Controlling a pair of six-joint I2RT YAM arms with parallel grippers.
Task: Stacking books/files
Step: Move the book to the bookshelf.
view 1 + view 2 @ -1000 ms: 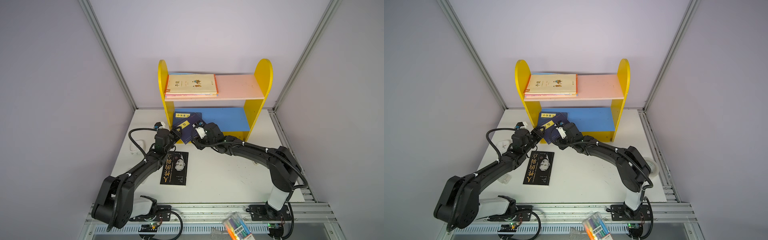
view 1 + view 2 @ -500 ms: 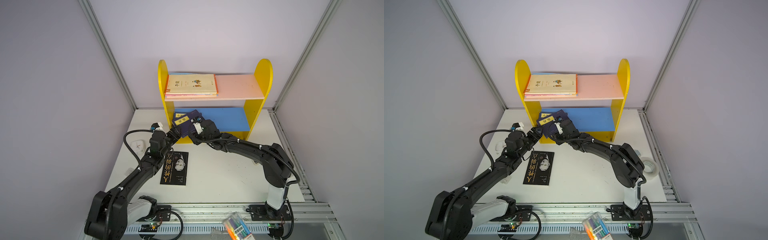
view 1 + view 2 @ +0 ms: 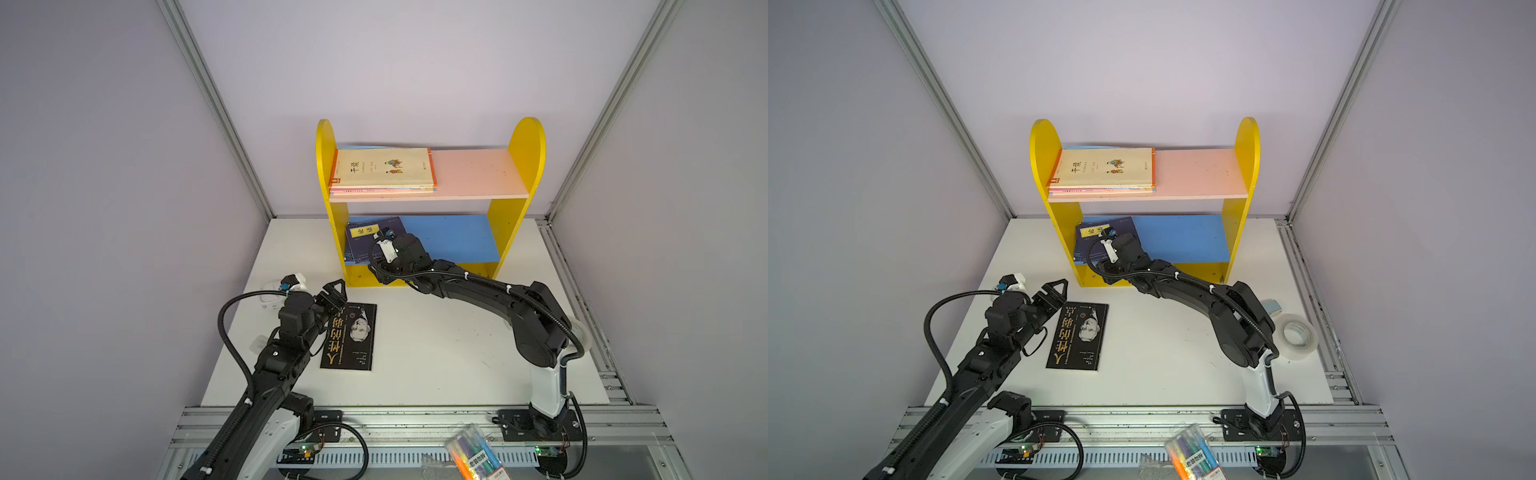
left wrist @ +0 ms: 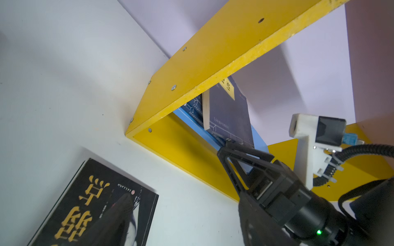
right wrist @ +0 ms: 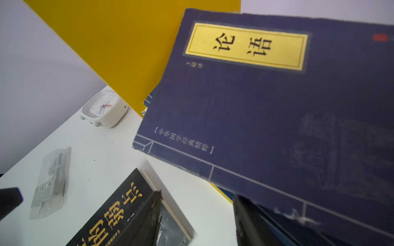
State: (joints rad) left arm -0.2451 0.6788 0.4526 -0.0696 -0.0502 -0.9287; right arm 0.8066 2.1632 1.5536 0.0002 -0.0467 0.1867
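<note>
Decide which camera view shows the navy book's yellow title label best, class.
The right wrist view: the navy book fills it, label legible. Both top views show it small; the left wrist view sees it obliquely.

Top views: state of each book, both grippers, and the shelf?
navy book: tilted over the blue lower shelf, in the right gripper
black book: flat on the table, face up, free
cream-covered stack: flat on the pink upper shelf
left gripper: open, empty, beside the black book
right gripper: shut on navy book

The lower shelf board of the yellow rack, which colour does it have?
Blue. The lower shelf board shows best in a top view.
</note>
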